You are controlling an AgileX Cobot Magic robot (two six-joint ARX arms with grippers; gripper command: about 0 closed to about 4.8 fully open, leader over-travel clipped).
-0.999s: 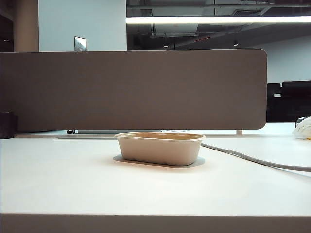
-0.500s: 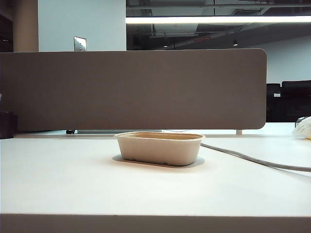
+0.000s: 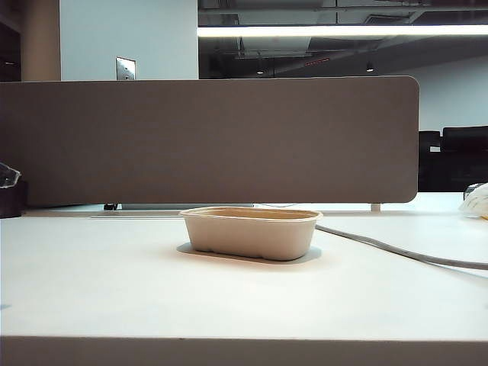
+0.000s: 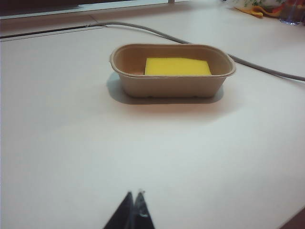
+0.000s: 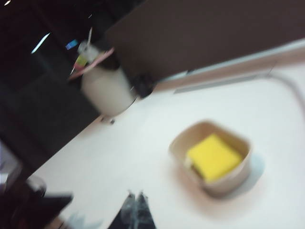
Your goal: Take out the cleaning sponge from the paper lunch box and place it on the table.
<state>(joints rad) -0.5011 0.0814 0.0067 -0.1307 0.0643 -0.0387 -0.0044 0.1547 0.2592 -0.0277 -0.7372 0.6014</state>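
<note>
While the bright yellow foam cleaning sponge (image 4: pixel 177 66) lies flat inside the shallow beige moulded-pulp lunch box (image 4: pixel 173 86) on the broad white table (image 4: pixel 66 143), you are only at the approach. Your left gripper (image 4: pixel 132 210) hangs near the box, fingers pressed together; your right gripper (image 5: pixel 135 210), blurred, looks likewise pinched together and empty. Next, spread one pair wide and descend into the box.

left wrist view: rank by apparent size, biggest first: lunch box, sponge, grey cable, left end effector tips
1. paper lunch box
2. cleaning sponge, lying inside the box
3. left end effector tips, shut; only the tips show at the frame edge, very near the camera, so their rank is unsure

Grey cable: long but thin, partly hidden; not fairly rankable.
</note>
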